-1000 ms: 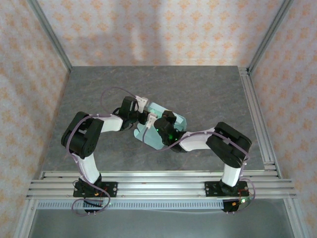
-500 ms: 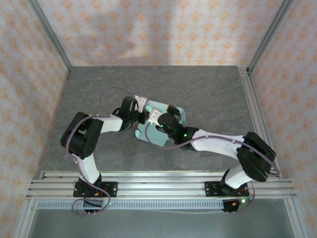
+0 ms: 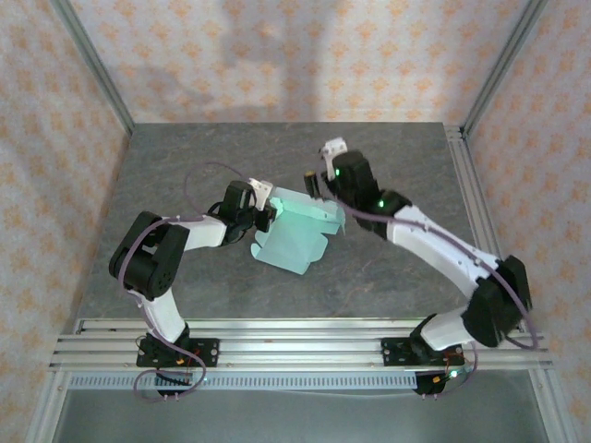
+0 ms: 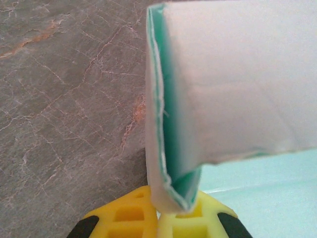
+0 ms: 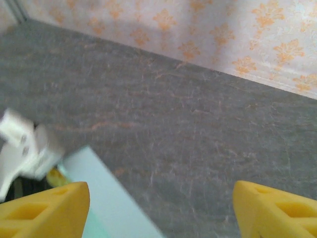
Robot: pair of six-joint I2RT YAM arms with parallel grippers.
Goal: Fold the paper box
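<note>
well, paper box (image 4: 237, 74) in left tool (image 4: 157, 216)

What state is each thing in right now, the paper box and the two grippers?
paper box: partly folded, one panel bent over along a crease, not yet closed up.
left gripper: shut on the paper box, pinching its folded left edge.
right gripper: open, nothing between its fingers, raised clear of the paper box on its far side.
</note>
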